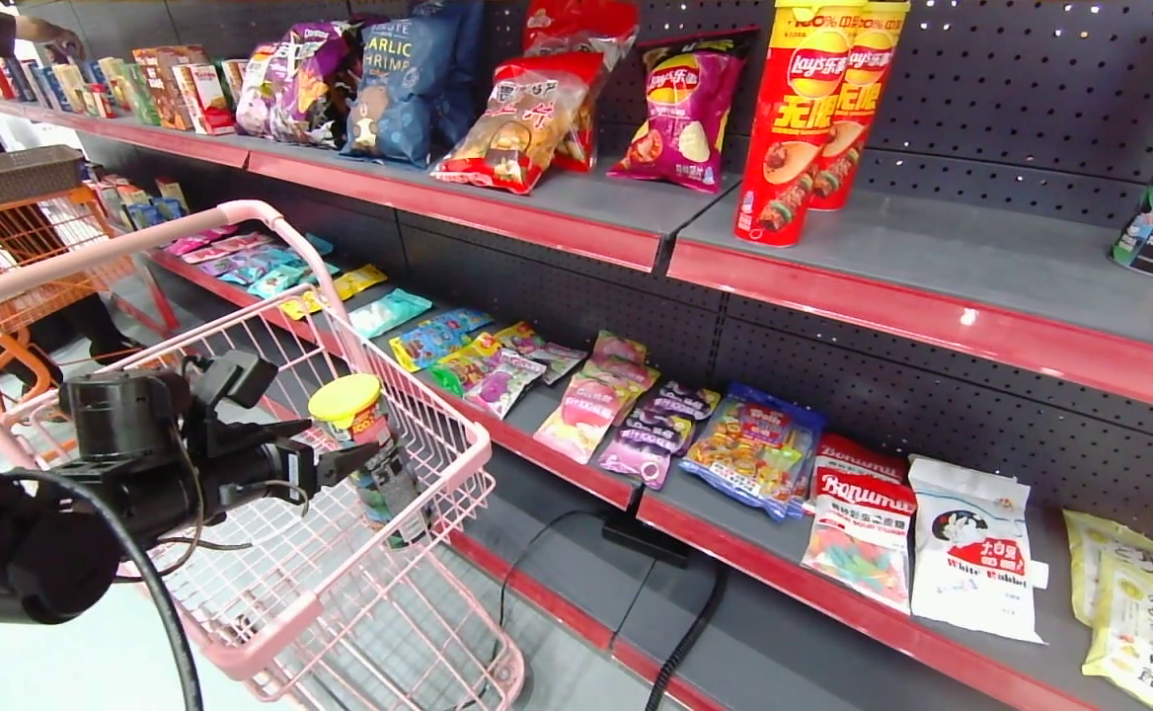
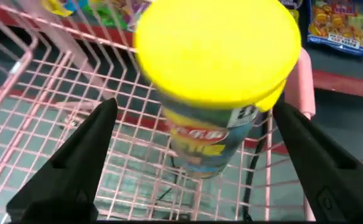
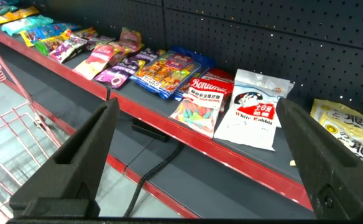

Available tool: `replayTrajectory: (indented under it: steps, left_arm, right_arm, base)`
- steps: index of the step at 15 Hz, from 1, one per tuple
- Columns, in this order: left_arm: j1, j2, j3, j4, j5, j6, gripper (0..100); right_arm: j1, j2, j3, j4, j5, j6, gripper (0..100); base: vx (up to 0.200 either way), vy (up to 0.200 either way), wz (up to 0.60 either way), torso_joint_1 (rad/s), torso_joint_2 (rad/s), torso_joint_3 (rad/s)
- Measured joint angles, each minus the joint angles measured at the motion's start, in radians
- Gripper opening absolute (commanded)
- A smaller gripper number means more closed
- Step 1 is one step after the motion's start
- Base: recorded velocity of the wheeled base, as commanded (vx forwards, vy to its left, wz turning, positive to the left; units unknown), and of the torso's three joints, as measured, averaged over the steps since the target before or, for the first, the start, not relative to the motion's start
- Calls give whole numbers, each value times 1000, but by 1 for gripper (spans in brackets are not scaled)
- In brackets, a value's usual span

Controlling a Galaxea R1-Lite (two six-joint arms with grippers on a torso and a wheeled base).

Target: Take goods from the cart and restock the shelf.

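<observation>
A chip can with a yellow lid [image 1: 347, 397] stands upright inside the pink wire cart [image 1: 458, 439]. My left gripper [image 1: 354, 456] is at the can's upper body, open. In the left wrist view the can [image 2: 215, 68] sits between the two black fingers [image 2: 76, 162] with a gap on each side. My right gripper [image 3: 197, 102] is open and holds nothing; it faces the lower shelf [image 3: 231, 162] with its candy bags [image 3: 197, 106]. The upper shelf [image 1: 981, 257] carries two tall red chip cans [image 1: 799, 118] and snack bags.
An orange cart [image 1: 14, 227] stands behind the pink one at the far left. A black cable [image 1: 680, 632] and a small black box [image 1: 646, 533] lie on the bottom board under the lower shelf. Bare board lies right of the red cans.
</observation>
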Motion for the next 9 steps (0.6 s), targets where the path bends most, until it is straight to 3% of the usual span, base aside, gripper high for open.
replayTrajectory:
  steps: [6,7,9]
  left_arm:
    - [-66,106,-72,-50,4,2,100]
    - [-69,116,-77,-56,9,2,0]
    - [-73,127,-74,-61,9,5,0]
  right_arm:
    - [-1,0,0,0,0,0,100]
    - [-1,0,0,0,0,0,100]
    - [-1,0,0,0,1,1,100]
  base:
    - [0,0,0,0,0,0]
    - [0,0,0,0,0,0]
    - [0,0,0,0,0,0]
